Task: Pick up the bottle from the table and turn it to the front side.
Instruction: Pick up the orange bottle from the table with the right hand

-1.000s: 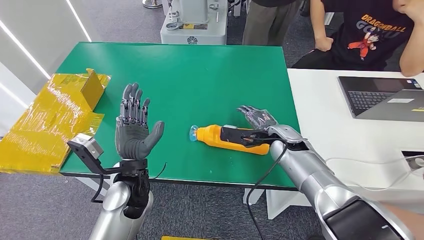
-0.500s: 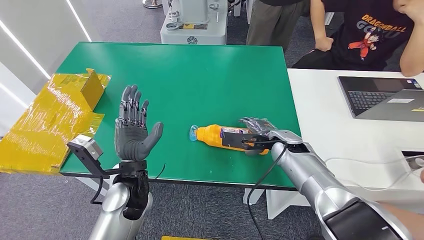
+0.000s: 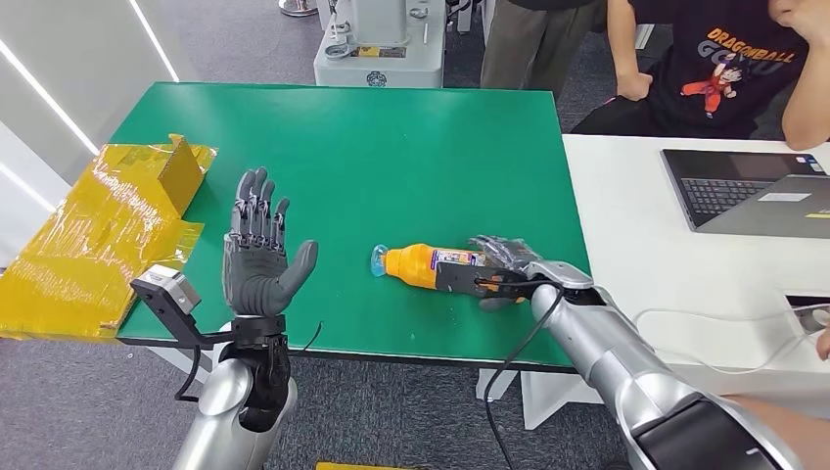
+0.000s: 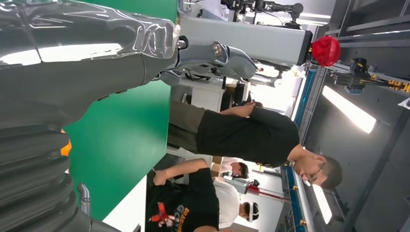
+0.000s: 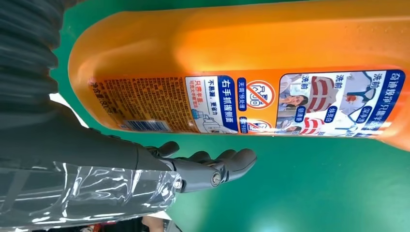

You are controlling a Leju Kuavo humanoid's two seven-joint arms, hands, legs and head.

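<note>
An orange plastic bottle (image 3: 431, 266) with a printed label lies on its side near the front edge of the green table (image 3: 372, 147), its cap pointing left. The right hand (image 3: 509, 266) is open beside the bottle's base end. The left hand (image 3: 259, 250) is raised over the table's front-left area, palm showing, fingers spread and holding nothing.

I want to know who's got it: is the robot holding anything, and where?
The right hand is open beside the orange detergent bottle's bottom half, not holding it; the left hand holds nothing.
</note>
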